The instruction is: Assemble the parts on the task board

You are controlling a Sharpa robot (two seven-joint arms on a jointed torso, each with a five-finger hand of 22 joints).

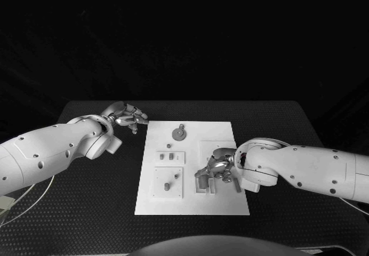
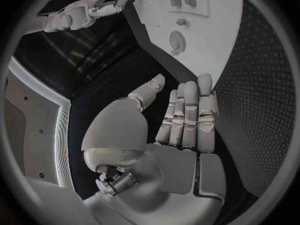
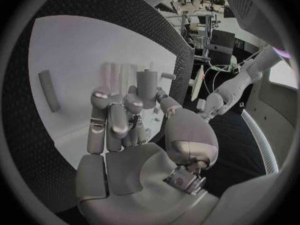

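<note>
The right robot hand (image 1: 219, 172) sits at the lower right of the task board (image 1: 207, 205), fingers curled around a small cylindrical part (image 3: 146, 87), apparently seating it in a fixture there. Next it needs a straight push down, then a clean lift. The left robot hand (image 1: 127, 116) hovers, fingers spread and empty, off the board's upper-left corner, with bare tabletop (image 1: 100, 224) around it.

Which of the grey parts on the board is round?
The disc at the board's far end, nearest the left hand; the other parts are small pegs or blocks.
</note>
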